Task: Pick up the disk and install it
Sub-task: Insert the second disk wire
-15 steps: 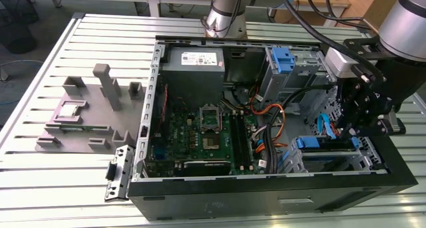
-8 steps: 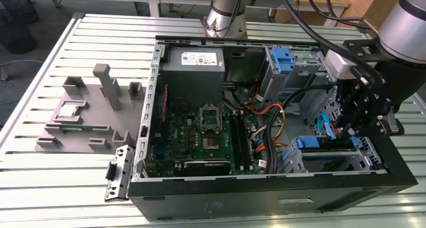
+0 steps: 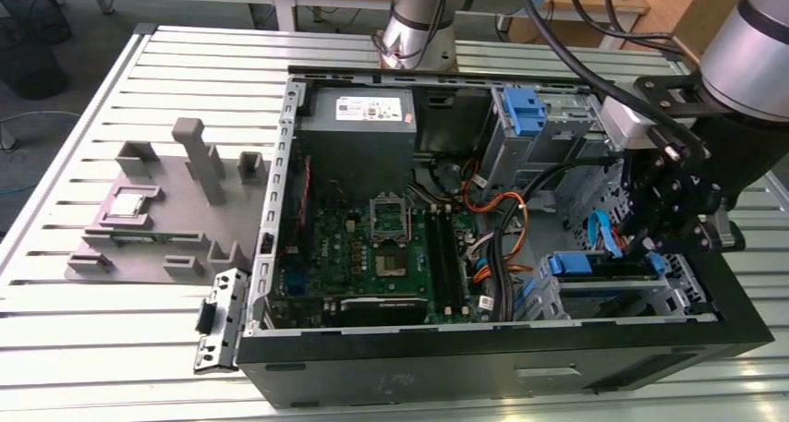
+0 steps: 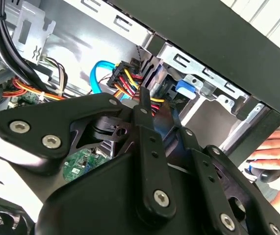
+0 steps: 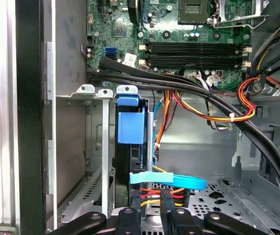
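The disk (image 3: 589,267) sits edge-on in the drive cage (image 3: 675,297) at the front right corner of the open computer case, its blue carrier facing up. In the first wrist view the disk's blue carrier (image 5: 130,126) stands in a slot between grey metal rails. A blue data cable (image 5: 171,180) and a plug with red, yellow and black wires (image 5: 154,196) lie at its near end. My gripper (image 3: 660,242) hangs inside the case just beside the cage, right at that plug (image 4: 125,81). The disk's label is hidden.
A second blue bracket (image 3: 524,108) stands in the rear cage, beside the grey power supply (image 3: 360,108). Thick black cables (image 5: 218,105) and coloured wire bundles cross the case above the motherboard (image 3: 382,256). A person's hand (image 4: 277,149) rests outside the case wall. Grey fixtures (image 3: 161,210) stand on the slatted table.
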Controlling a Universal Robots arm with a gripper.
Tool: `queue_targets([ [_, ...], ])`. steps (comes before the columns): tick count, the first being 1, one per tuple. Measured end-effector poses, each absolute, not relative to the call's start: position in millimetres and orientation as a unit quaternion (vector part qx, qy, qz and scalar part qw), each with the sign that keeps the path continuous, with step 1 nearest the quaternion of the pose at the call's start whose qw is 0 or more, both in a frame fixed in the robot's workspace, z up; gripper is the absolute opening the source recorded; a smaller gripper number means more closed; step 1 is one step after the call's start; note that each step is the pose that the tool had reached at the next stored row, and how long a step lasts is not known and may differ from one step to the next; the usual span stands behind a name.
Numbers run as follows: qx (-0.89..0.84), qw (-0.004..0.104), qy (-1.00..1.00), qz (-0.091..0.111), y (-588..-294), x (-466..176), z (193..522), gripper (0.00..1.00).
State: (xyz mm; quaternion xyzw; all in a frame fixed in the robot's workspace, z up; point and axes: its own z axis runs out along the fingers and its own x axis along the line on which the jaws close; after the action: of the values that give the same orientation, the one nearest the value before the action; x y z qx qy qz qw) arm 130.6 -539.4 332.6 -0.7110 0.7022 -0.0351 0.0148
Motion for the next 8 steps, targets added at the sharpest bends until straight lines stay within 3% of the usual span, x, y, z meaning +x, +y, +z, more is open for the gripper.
queue_targets([
  [8,-0.711,0.015,0.702,-0.034,-539.4,130.6,332.8,0.3],
])
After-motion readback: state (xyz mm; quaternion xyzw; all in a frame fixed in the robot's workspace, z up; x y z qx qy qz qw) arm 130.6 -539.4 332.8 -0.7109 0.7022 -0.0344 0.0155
